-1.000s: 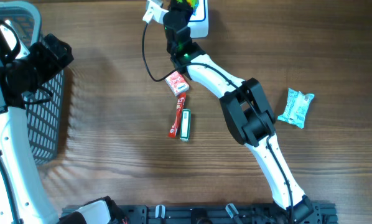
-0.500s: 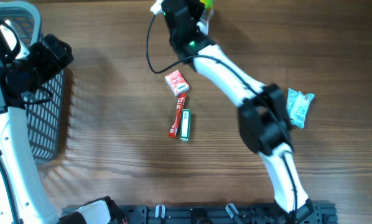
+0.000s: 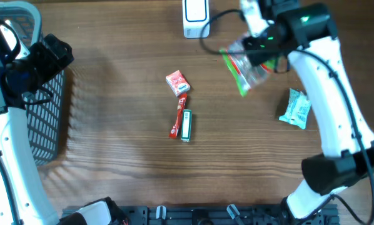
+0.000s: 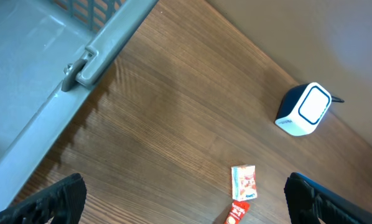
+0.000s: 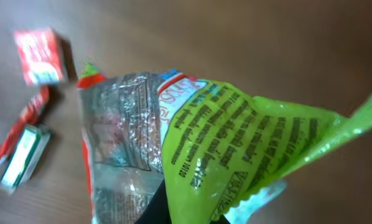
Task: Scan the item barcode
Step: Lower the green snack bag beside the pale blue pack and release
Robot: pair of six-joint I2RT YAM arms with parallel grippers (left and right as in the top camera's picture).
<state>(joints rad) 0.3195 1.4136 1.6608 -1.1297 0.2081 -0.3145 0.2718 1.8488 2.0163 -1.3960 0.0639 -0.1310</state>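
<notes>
Since the earlier overhead views, the right arm (image 3: 328,81) has swung away from the scanner (image 3: 195,14) at the far edge of the surface (image 3: 112,162) and now reaches out to its right, taking the snack bag (image 3: 242,67) with it. A second ago the arm covered the scanner; now the white unit stands uncovered with its cable trailing off to the side.

We see the bag hanging in the air, well apart from the scanner and short of the teal packet (image 3: 297,107). The right fingers (image 5: 153,213) are pinched nearly shut on its upper edge. In the wrist view the green printed panel and the clear window of the bag fill most of the frame. We can read small print there but cannot make out a barcode.

The left fingers (image 4: 60,198) stand wide apart with nothing between them, above the surface just beside the basket (image 4: 96,53). The red box (image 3: 177,82), the red stick packet (image 3: 177,119) and the green-and-white packet (image 3: 186,125) lie untouched in the middle.

We judge that the presenting of this bag to the scanner is likely over, though we cannot tell whether it registered. What seems left is to put the bag down somewhere. The other items may need scanning too.
</notes>
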